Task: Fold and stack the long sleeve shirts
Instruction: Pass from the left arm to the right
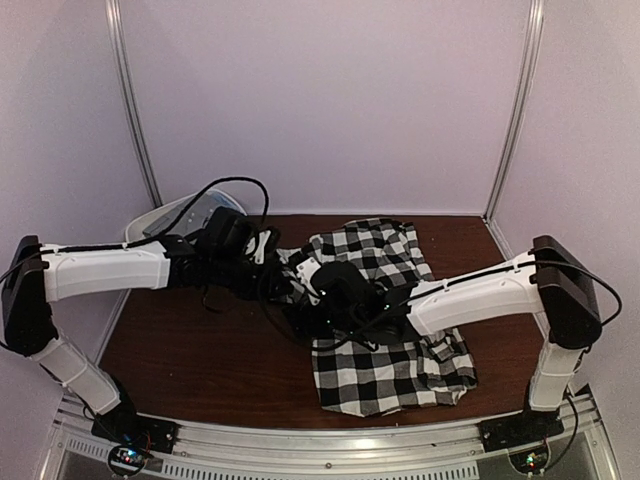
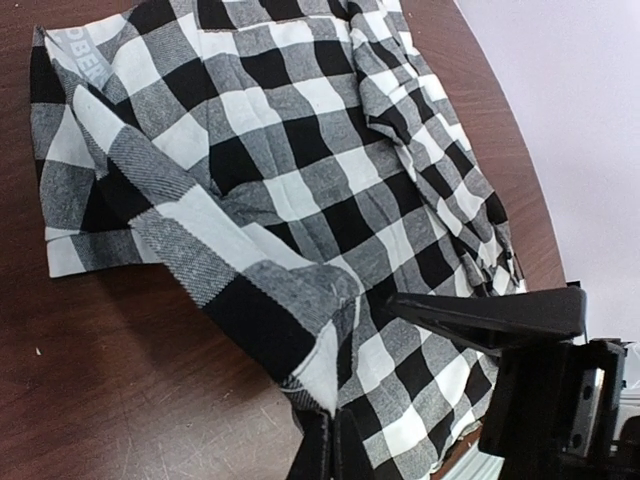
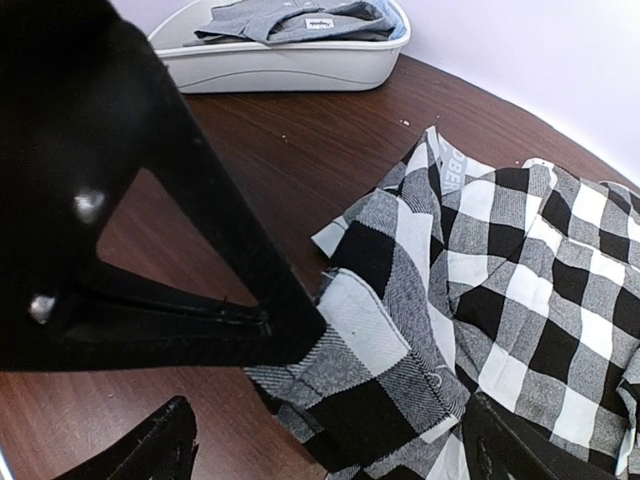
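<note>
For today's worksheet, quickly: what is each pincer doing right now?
Left pincer: closed, pinching a fold of the checked shirt.
Right pincer: open, holding nothing.

Rumpled, part-folded black-and-white checked shirt (image 1: 380, 375) on table (image 1: 200, 350); grey labelled shirt (image 3: 290, 22) heaped in white tub (image 3: 280, 65).

Soft, even light; mild sheen on the table (image 2: 120, 400); right fingers (image 3: 130, 200) blurred, dark.

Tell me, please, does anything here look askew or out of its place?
The checked shirt lies rumpled, not flat: one edge is bunched up where the left gripper pinches it. The grey shirt sits crumpled in the white tub, unfolded.
</note>
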Robot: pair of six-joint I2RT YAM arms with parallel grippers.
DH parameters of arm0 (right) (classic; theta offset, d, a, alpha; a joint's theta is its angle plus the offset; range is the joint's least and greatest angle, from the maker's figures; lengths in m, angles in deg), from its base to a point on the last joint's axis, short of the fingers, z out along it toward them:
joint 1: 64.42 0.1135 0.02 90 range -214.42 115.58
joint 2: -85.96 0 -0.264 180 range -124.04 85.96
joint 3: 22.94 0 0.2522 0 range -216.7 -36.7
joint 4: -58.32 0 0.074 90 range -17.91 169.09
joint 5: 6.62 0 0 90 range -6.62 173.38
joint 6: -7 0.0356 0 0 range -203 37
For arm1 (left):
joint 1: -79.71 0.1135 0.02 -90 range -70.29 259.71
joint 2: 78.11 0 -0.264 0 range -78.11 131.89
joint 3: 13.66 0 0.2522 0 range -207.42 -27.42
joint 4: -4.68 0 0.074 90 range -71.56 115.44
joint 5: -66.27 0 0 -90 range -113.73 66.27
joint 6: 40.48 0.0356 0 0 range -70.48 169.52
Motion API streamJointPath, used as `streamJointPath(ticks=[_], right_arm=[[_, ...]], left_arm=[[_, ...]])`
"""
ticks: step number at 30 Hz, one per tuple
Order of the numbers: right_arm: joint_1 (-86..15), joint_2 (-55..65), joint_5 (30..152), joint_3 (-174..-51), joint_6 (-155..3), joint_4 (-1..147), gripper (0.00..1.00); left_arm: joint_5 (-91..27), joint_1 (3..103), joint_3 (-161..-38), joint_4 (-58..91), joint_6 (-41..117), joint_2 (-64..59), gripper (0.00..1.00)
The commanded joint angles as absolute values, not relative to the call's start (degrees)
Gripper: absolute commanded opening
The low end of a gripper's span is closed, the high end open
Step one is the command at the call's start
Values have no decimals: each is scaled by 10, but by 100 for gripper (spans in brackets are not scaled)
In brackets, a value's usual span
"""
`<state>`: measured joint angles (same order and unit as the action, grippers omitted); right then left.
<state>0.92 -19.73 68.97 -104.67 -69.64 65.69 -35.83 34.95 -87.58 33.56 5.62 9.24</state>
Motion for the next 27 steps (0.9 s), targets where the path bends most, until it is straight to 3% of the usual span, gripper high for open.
streamJointPath(ticks=[1,9,13,16,18,21,27], right_arm=[[11,-222,635,-1084,-727,636,91],[11,-262,566,-1127,-748,649,73],[10,-260,558,-1133,-746,660,44],[6,-254,556,-1133,-735,672,15],[-1,-246,560,-1133,-726,680,0],[-13,-234,573,-1132,-708,693,0],[-57,-203,606,-1132,-680,723,0]], left_arm=[[-379,355,-903,324,53,74,0],[-383,361,-910,328,52,71,0],[-377,368,-911,329,46,68,0],[-368,374,-911,329,40,61,0],[-363,378,-912,328,38,57,9],[-347,382,-913,329,36,48,21],[-317,388,-898,330,28,25,31]])
